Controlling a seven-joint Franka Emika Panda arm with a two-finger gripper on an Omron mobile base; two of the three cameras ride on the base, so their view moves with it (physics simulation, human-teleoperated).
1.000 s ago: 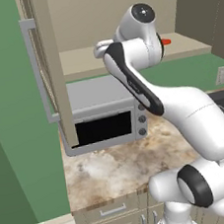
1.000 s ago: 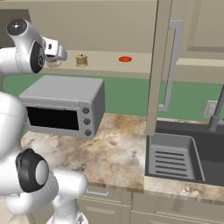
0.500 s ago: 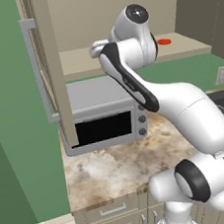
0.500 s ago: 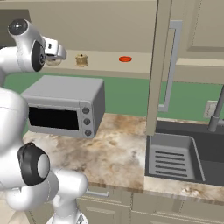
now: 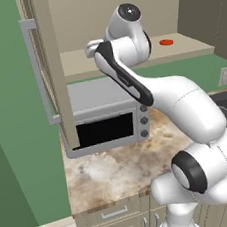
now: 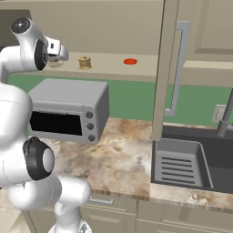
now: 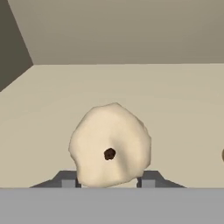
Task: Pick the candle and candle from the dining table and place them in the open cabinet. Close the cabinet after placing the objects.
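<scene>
The gripper (image 7: 109, 183) pinches the pale cream candle (image 7: 110, 145) between its two dark fingertips (image 7: 68, 180); the hand view looks down on its top, dark wick at the centre, above the beige shelf (image 7: 175, 109) of the cabinet (image 6: 169, 68). The right base view adds the golden-brown candle (image 6: 84, 62) standing on that shelf just beside the hand, with a flat red disc (image 6: 130, 61) farther along. From the left base view the arm hides the grip, so whether the cream candle touches the shelf is hard to tell. Below sits a grey microwave (image 5: 106, 116).
</scene>
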